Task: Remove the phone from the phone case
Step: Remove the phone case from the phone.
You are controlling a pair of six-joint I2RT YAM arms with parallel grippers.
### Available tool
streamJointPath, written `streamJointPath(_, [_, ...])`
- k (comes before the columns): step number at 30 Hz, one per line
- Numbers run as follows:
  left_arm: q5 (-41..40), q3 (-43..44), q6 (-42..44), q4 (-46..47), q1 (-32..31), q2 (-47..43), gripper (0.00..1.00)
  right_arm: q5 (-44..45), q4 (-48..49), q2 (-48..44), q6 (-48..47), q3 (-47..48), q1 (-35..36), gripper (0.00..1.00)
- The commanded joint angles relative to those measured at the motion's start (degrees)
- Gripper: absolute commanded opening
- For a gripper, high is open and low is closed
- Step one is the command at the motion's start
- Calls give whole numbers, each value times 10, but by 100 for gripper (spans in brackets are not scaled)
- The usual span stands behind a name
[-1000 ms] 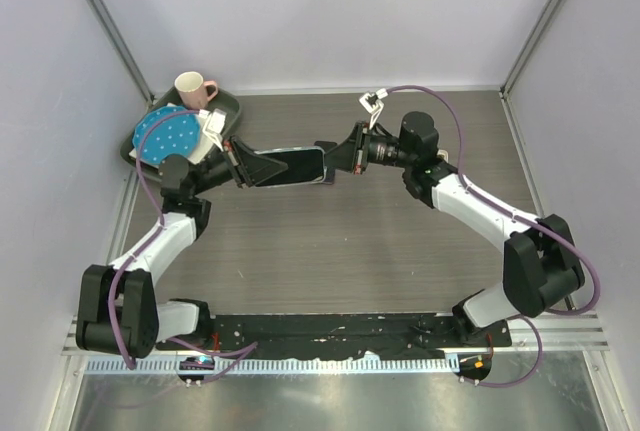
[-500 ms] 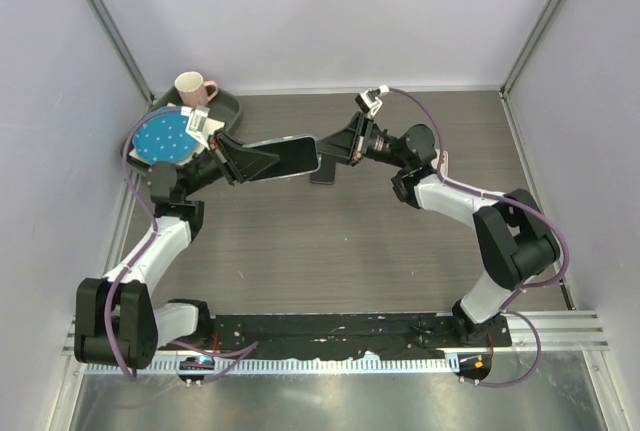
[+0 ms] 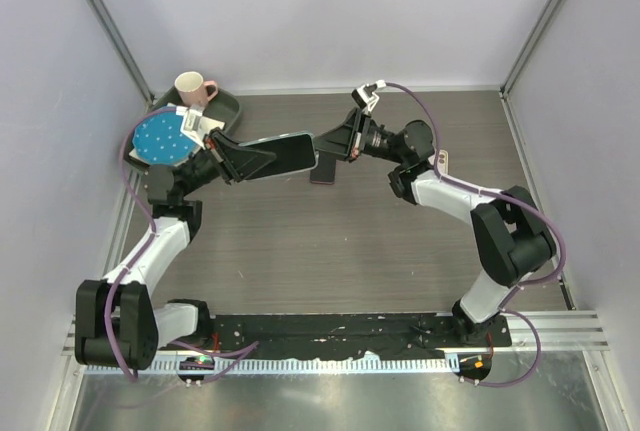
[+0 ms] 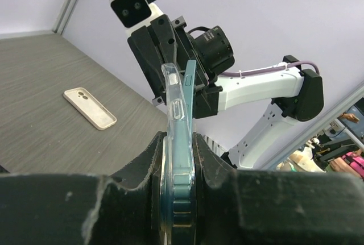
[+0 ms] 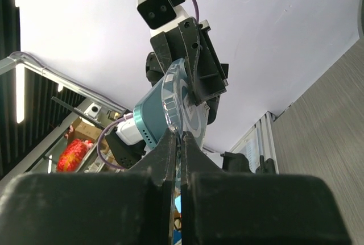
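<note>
My left hand [image 3: 250, 159] is clamped shut on one end of the slim teal phone [image 3: 288, 154], holding it in the air above the grey wood-grain worktop [image 3: 330, 251], between the two arms. The left wrist view shows that this grip squeezes the phone and the clear plastic case [image 4: 172, 100] together, so the case is trapped at that end.

My right hand [image 3: 322, 145] is closed at the opposite end. Its wrist view shows the fingers [image 5: 162, 154] pinching only the thin clear rim of the case, with the teal body just beside them and outside the pinch.

I judge the task begun but far from done. At the right hand's end a narrow wedge of daylight shows between case and phone, so that end has lifted off. Towards my left hand the two lie flush and the phone is seated.

What is left, as I read it, is to peel the case off along the whole length. I expect to need a left grip that frees the case wall before the phone can come out.

A pale beige case-like slab [image 4: 90, 107] lies flat on the worktop, well apart.
</note>
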Motion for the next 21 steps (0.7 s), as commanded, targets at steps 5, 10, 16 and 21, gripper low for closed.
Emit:
streamJointPath(5, [-238,26,77,-115,-23,39,0,-243,183,-11,-17,27,48,1])
streamJointPath(10, [-239,60,151,-255,-31,33,0,-41,-778,-108,-798,129,67,1])
streamJointPath(16, [-255,59,132,-239,-34,38,0,-11,-759,-113,-779,100,73,8])
streamJointPath(21, [-266,45,91,-174,-31,43,0,-68,-692,-113,-739,57,74,30])
